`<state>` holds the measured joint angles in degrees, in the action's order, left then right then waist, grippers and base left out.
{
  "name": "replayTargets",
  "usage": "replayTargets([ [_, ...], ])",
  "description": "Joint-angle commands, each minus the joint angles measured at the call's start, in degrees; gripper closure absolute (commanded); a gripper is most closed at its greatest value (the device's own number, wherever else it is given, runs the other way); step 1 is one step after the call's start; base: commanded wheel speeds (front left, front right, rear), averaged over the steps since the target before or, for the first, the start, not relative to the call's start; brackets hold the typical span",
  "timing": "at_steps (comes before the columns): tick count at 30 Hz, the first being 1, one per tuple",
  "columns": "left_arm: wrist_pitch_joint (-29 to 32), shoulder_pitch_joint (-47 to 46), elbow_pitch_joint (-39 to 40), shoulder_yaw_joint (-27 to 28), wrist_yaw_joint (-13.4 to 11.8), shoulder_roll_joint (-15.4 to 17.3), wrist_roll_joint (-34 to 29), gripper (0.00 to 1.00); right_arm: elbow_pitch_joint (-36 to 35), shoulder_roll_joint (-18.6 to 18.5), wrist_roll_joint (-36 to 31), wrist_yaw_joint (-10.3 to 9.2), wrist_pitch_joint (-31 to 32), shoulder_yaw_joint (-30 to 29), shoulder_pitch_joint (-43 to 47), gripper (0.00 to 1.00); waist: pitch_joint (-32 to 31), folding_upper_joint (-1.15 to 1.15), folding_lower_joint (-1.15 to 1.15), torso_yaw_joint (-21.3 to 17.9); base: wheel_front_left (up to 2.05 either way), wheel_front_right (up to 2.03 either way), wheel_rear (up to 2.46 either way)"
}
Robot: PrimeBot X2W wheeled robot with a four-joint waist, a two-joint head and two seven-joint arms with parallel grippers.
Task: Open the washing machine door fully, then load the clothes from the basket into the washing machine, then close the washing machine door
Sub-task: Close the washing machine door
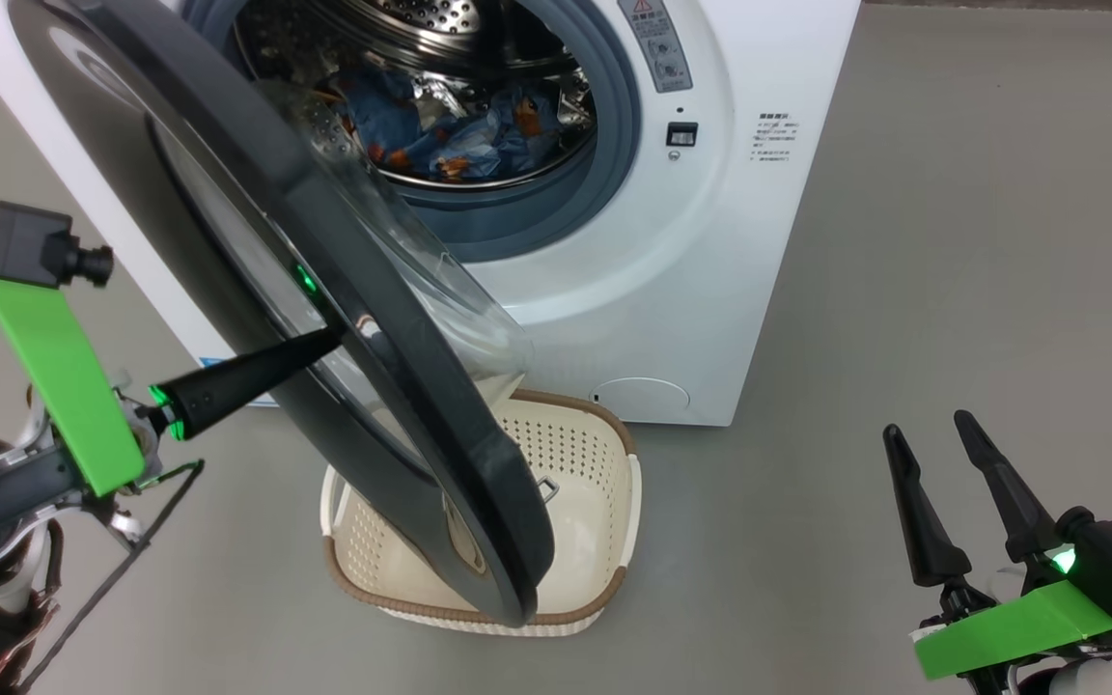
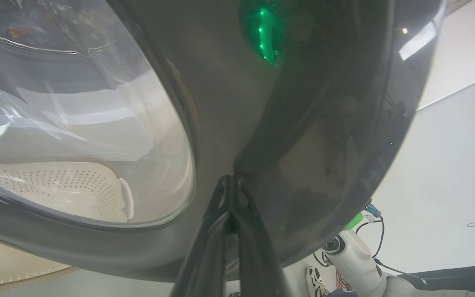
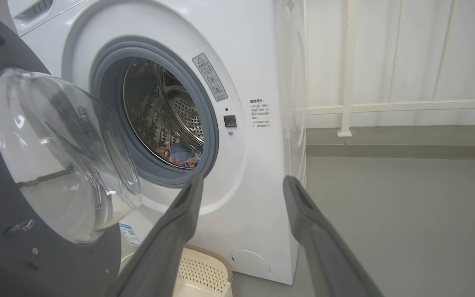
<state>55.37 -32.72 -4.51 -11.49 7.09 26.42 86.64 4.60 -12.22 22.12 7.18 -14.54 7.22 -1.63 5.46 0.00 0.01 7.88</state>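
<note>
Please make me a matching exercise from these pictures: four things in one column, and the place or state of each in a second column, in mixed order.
Column one
1. round black-rimmed glass washing machine door
2. blue bear-print clothes
3. cream perforated plastic basket
4. right gripper

Column two
a. on the grey floor, under the door
b. fingers spread, touching nothing
c. partly open, the shut left gripper against its rim
d. inside the steel drum

Pairs: 1-c, 2-d, 3-a, 4-b

The washing machine door [image 1: 440, 425] overhangs the basket [image 1: 628, 454], barring reach from the left.
</note>
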Motion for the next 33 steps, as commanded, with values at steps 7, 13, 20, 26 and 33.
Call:
replayTargets([
  [7,-2.2,-0.24,1.27,3.14,0.4,3.19,0.38,1.0,-1.39,-0.06,-0.17,0.31,-0.46,0.93,-1.33,0.0,-0.89,0.0,-0.01,1.69,0.0,0.0,0.0],
  [13,-5.07,4.48,1.07,5.14,0.4,3.41,1.23,1.0,-1.22,0.17,-0.09,0.31,-0.46,1.11,-0.61,0.0,-2.17,0.0,-0.01,2.78,0.0,0.0,0.0],
  [20,-10.58,11.57,0.52,6.9,0.4,3.18,-0.33,0.0,-1.11,0.32,0.07,0.31,-0.46,1.17,0.67,0.0,-3.48,0.0,-0.01,3.56,0.0,0.0,0.0],
  [26,-17.91,14.87,-0.85,7.25,0.4,2.58,-4.21,0.0,-1.04,0.29,0.08,0.31,-0.46,1.27,0.99,0.0,-4.07,0.0,-0.01,3.88,0.0,0.0,0.0],
  [33,-30.98,19.06,-3.94,6.62,0.4,1.15,-9.0,0.0,-0.8,0.44,0.22,0.31,-0.46,1.41,1.74,0.0,-5.06,0.0,-0.01,4.45,0.0,0.0,0.0],
])
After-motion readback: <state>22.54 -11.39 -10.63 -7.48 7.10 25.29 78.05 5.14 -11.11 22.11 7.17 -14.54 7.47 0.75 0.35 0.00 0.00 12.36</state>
